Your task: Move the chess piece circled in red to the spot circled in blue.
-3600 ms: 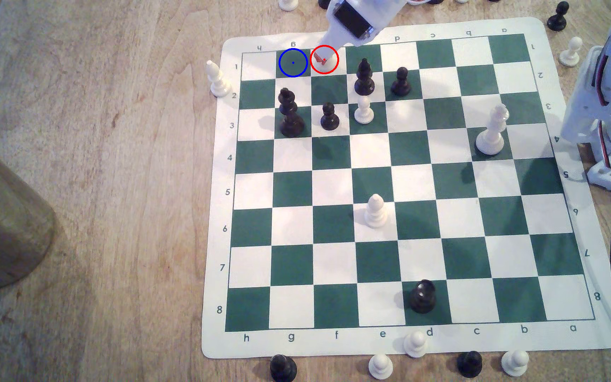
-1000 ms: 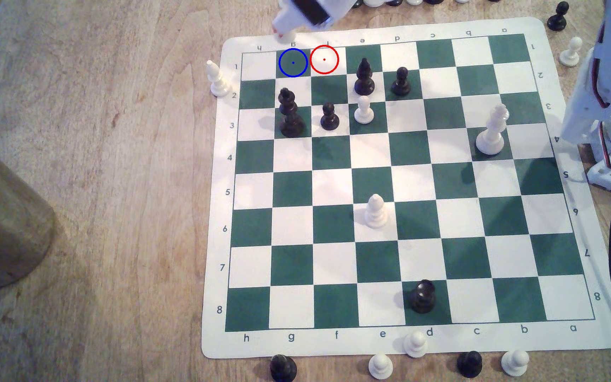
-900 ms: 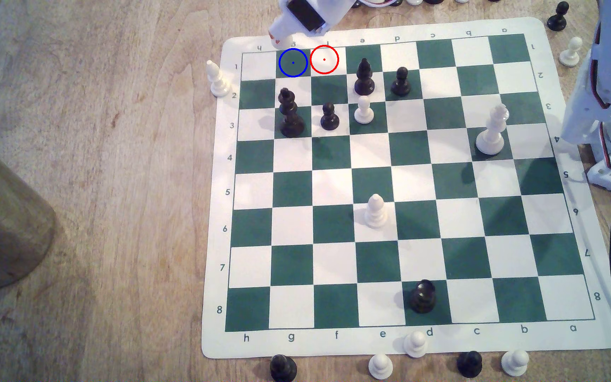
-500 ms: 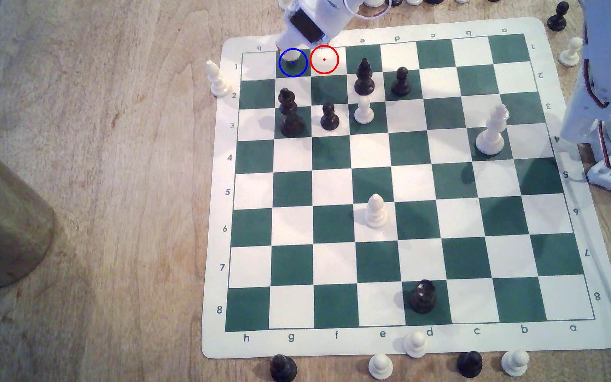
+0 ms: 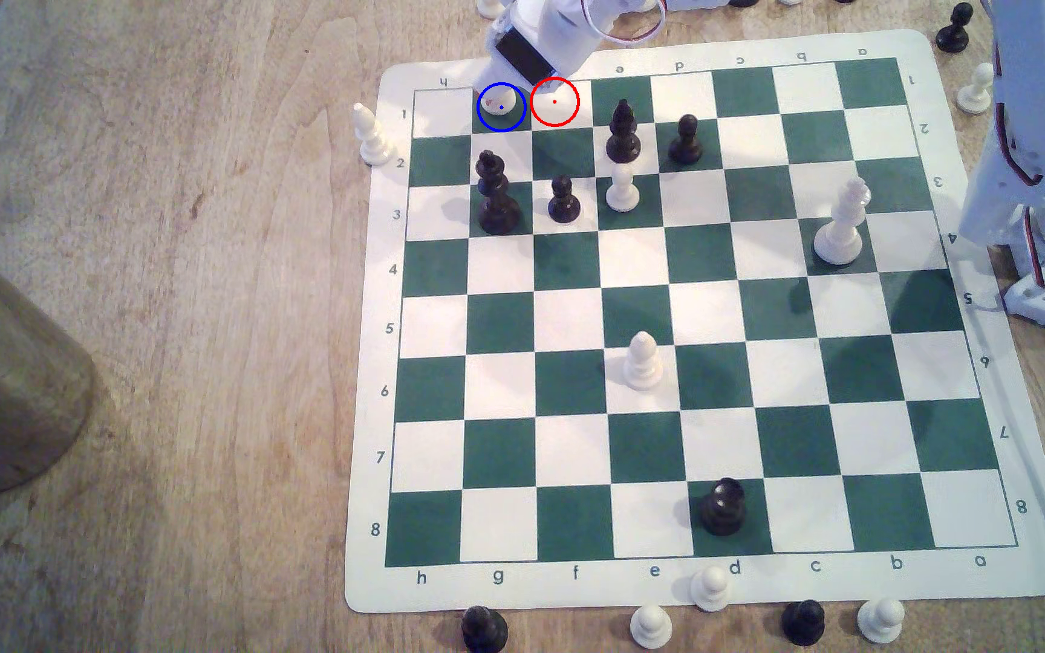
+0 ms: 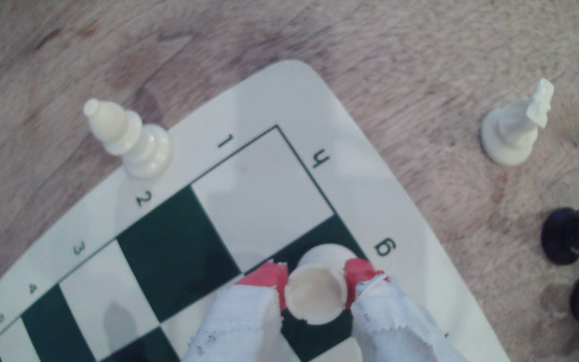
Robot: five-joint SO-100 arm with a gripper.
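The big green and white chess board (image 5: 683, 402) lies on the wood table (image 5: 162, 282). At its far left corner in the exterior view, the gripper (image 6: 316, 289) squeezes the white rook (image 6: 316, 299) with its red tips. The rook is on the blue-ringed green square (image 5: 510, 122).

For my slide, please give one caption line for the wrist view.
Pincer grips the white rook over the dark green g1 square.
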